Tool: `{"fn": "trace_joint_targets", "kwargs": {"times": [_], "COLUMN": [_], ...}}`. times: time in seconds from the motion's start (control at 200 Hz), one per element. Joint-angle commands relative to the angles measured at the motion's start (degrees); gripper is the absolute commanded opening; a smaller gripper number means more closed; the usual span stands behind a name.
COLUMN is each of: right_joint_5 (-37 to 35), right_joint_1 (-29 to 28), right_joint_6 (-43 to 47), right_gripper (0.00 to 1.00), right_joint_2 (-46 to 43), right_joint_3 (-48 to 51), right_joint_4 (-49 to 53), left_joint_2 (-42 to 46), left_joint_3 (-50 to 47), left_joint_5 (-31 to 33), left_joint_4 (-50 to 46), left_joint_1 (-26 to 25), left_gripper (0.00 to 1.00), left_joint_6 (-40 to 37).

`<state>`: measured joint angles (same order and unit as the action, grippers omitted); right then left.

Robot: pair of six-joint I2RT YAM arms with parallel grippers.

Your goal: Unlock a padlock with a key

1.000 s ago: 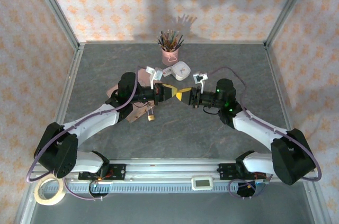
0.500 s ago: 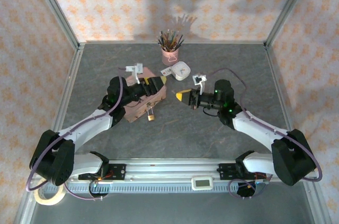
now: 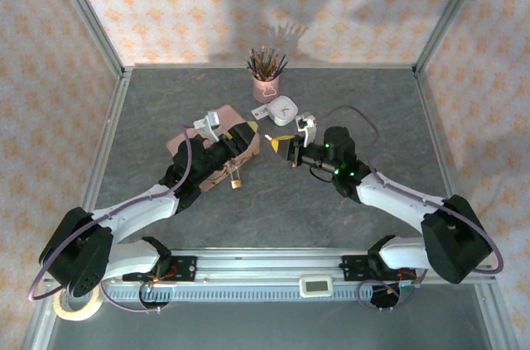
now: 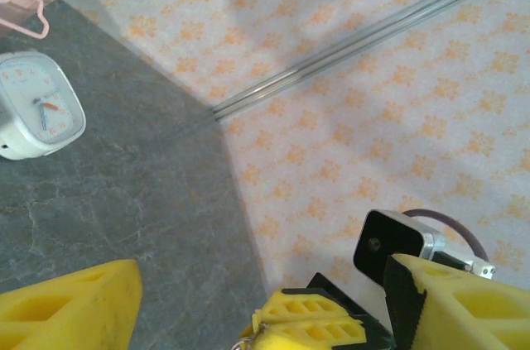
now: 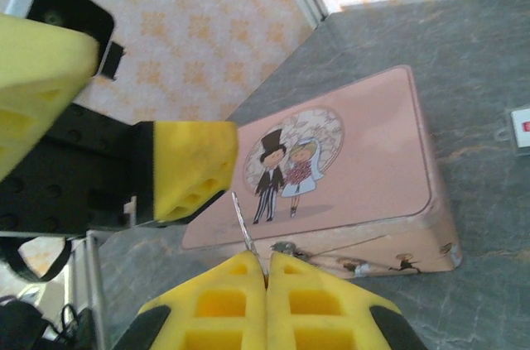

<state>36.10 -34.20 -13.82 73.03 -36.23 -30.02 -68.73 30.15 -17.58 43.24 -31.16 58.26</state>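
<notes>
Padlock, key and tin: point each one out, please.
padlock [image 3: 236,184]: top external view, on its brass body.
key [image 5: 241,224]: right wrist view, on the thin blade sticking out of the shut right end effector [image 5: 266,266].
tin [image 5: 364,147]: right wrist view, on the pink lid beside the illustrated couple.

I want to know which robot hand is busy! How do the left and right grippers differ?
The left gripper has its jaws wide apart and holds nothing; the right gripper is pinched shut on a thin silver key. The left gripper hangs over the pink tin; the right gripper sits just off the tin's edge. Both have yellow fingers and face each other.
</notes>
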Motion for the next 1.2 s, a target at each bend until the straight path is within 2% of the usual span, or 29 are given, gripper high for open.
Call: {"fn": "trace_joint_targets", "kwargs": {"times": [0.0, 0.1, 0.185, 0.295, 0.405, 0.47, 0.706, 0.766, 0.841, 1.046, 1.096, 1.196], "right_joint_5": [-5.81, -5.73, -0.67, 4.56, 8.96, 9.97, 10.15, 10.05, 10.17, 9.87, 10.03, 9.88], "right_joint_1": [-0.48, -0.44, -0.47, -0.50, -0.51, -0.45, -0.50, -0.49, -0.44, -0.43, -0.44, -0.43], "right_joint_6": [-0.69, -4.59, -7.36, -13.66, -19.00, -20.87, -23.31, -23.66, -24.01, -24.10, -24.05, -23.84], "right_gripper": [0.00, 0.00, 0.00, 0.00, 0.00, 0.00, 0.00, 0.00, 0.00, 0.00, 0.10, 0.22], "right_joint_2": [-1.19, -0.29, 1.59, 3.33, 4.52, 4.57, 4.24, 4.52, 5.14, 4.57, 4.60, 4.46], "right_joint_3": [1.02, -0.63, -2.85, -3.23, -3.88, -4.03, -4.08, -4.05, -4.03, -2.54, -2.28, -1.41], "right_joint_4": [-4.20, -1.15, 1.49, -0.01, -0.91, -1.02, -1.87, -2.21, -2.96, -6.76, -7.57, -9.67], "left_joint_2": [0.29, -1.31, -3.12, -5.85, -8.19, -9.09, -10.39, -10.48, -10.57, -10.38, -10.51, -11.05], "left_joint_3": [-1.55, -1.94, -1.94, -1.49, -0.07, 0.63, 1.16, 1.12, 1.05, 0.84, 1.02, 1.64], "left_joint_5": [4.22, 2.91, 1.40, -0.83, -3.76, -4.88, -5.88, -6.06, -6.20, -6.26, -6.47, -7.49], "left_joint_4": [3.00, 5.10, 7.23, 10.95, 14.02, 14.95, 15.66, 15.73, 15.86, 16.31, 16.49, 16.61], "left_joint_1": [-0.65, -1.09, -1.44, -1.97, -2.47, -2.85, -3.16, -3.21, -3.31, -3.25, -3.25, -3.30], "left_gripper": [0.76, 0.73, 0.70, 0.62, 0.61, 0.59, 0.44, 0.31, 0.00, 0.00, 0.00, 0.00], "left_joint_6": [0.03, -0.01, -0.84, -2.09, -3.27, -3.83, -4.02, -3.94, -3.83, -3.24, -3.13, -2.78]}}
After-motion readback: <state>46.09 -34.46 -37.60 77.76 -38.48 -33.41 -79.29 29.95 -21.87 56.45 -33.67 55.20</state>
